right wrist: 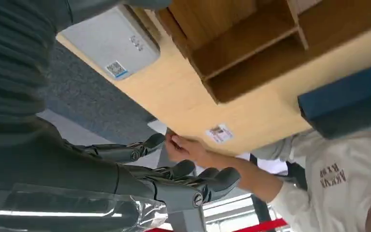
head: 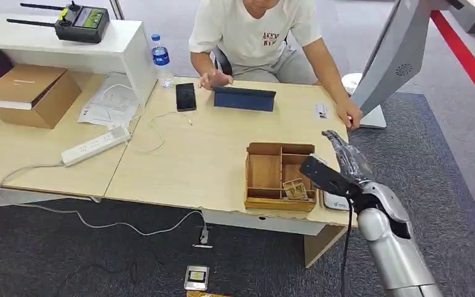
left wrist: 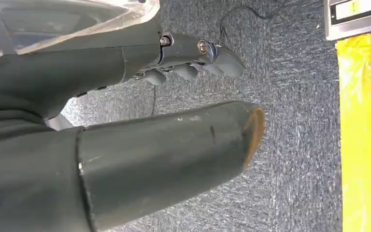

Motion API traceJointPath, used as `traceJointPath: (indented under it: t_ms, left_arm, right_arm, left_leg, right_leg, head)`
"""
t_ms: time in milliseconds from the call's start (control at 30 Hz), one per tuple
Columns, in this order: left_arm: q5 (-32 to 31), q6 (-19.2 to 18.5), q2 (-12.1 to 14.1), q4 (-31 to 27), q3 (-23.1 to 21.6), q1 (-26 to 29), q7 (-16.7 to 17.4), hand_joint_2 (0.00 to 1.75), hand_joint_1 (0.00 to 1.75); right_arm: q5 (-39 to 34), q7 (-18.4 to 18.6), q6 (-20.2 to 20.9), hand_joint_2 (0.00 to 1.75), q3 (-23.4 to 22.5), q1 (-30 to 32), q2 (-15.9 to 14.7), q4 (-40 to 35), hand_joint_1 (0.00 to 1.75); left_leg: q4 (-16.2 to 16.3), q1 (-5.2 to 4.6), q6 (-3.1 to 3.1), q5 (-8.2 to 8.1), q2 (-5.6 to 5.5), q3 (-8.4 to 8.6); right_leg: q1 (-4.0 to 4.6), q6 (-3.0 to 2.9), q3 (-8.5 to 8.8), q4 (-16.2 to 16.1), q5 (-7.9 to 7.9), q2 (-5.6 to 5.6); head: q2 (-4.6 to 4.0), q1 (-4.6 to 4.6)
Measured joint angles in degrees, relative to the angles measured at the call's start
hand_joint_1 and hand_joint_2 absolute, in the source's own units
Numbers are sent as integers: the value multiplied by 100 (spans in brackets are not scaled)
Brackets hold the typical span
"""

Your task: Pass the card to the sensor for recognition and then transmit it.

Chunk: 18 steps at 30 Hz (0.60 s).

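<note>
Card [head: 295, 189] seems to be the small patterned piece lying in the front right compartment of the wooden box [head: 278, 148], with perhaps one more under it; it is too small to tell. A second small card [head: 321, 111] lies on the table [head: 210, 154] behind the box, close to a person's hand [head: 348, 117], so which one the task means is my judgement only.

The step in hand looks like the reach for the card. To do it well, the right hand [head: 341, 166] should come down over the front right compartment, take the card by its edge between thumb and finger, and lift it straight up before going to the white sensor [head: 334, 201], which lies just beside the box at its right front corner.

The right hand hovers just off the right side of the box, not over the card and not touching it, fingers stretched and apart, holding nothing. The left hand [left wrist: 125, 67] hangs over the carpet, away from the box, holding nothing; whether its fingers are spread or curled I cannot tell
</note>
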Motion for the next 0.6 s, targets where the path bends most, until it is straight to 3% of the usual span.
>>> traceJointPath:
  t_ms: [300,600]
  left_arm:
    - [13,0,0,0,-48,-8,46,0,0]
    - [0,0,-9,0,-87,-14,57,0,0]
  right_arm:
    - [129,-59,234,175,251,151,31,146,0]
    - [205,-85,172,175,525,263,116,439,0]
  left_leg:
    - [0,0,0,0,0,-1]
    - [0,0,0,0,0,0]
  right_leg:
    - [-1,0,0,0,0,0]
    - [0,0,0,0,0,0]
  head:
    - [0,0]
    - [0,0]
